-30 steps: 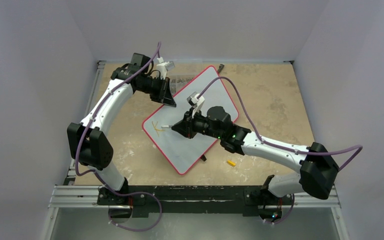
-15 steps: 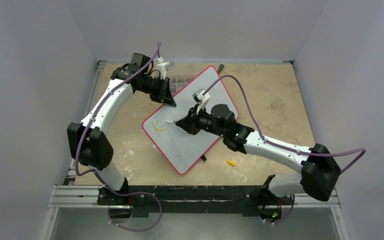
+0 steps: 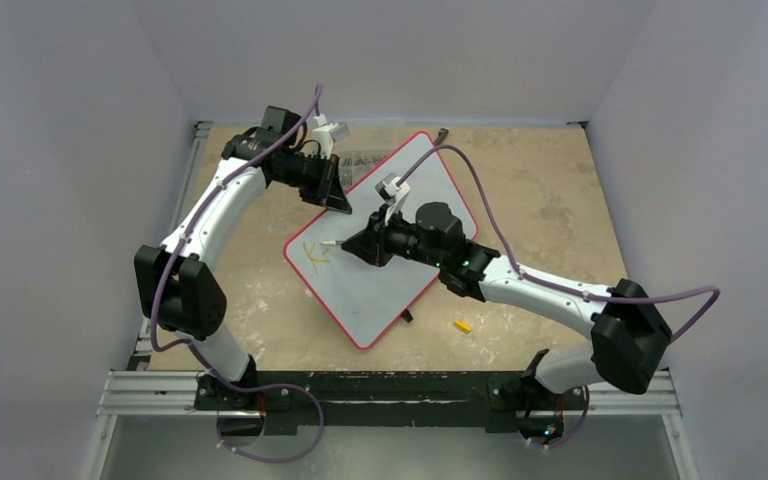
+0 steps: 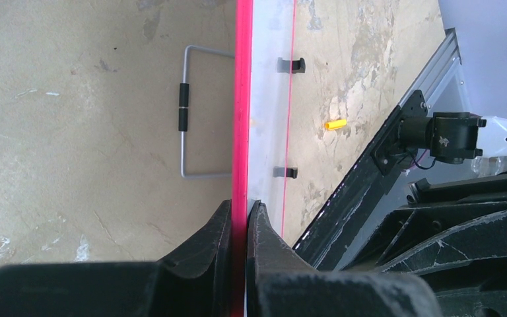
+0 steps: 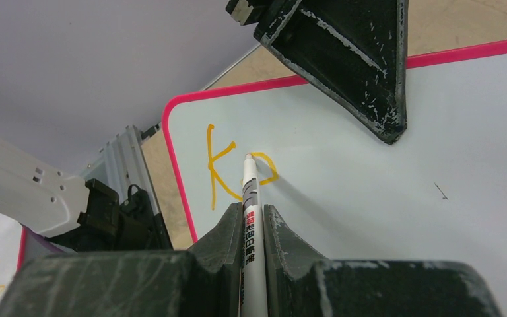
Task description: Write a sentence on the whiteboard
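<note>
- Differs from a second ago — reads now, as the sentence (image 5: 223, 173), an orange K plus a part-drawn loop beside it; then, only the K.
- Sits in the left corner of the whiteboard (image 3: 372, 295): smooth, pale grey-white, thin red frame, rounded corners, propped up at a slant at mid worktop (image 3: 545, 200).
- Clamps one slim white marker pen (image 5: 251, 228) in the right gripper (image 5: 252, 210), tip touching the loop.
- Pinches the board's far-left red edge in the left gripper (image 4: 239, 209), jaws closed on the frame.
- Counts two small black feet (image 4: 294, 65) along the near-right edge — one short yellow cap (image 3: 462, 325) on the worn tan surface just beyond.
</note>
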`<state>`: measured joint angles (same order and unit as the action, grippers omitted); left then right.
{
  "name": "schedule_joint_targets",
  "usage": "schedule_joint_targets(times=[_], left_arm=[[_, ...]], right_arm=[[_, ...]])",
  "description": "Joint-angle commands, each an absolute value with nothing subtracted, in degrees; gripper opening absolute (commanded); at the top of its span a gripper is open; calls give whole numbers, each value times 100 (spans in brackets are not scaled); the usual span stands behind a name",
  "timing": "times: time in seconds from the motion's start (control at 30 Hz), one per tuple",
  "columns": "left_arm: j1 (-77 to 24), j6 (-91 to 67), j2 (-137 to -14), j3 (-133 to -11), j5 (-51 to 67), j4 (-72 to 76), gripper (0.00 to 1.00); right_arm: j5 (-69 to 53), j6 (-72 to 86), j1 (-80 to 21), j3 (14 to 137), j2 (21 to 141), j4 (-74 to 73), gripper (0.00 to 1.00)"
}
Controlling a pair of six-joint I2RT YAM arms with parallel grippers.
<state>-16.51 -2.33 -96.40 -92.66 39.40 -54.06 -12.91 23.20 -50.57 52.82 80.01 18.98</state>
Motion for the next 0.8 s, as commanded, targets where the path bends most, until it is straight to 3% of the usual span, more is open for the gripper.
schedule_joint_targets(times=[0.0, 0.37, 0.77], left_arm=[[-1696, 56, -9611, -9239, 3015, -5545, 0], [-1696, 60, -9615, -9254, 3023, -5542, 0], [-1696, 56, -9599, -9246, 3041, -5543, 0]], right_arm=[[-1405, 2287, -5036, 5252, 8165, 1763, 0], [-1189, 2353, -5036, 4649, 7982, 1605, 0], [-247, 2405, -5027, 4856, 7591, 864, 0]])
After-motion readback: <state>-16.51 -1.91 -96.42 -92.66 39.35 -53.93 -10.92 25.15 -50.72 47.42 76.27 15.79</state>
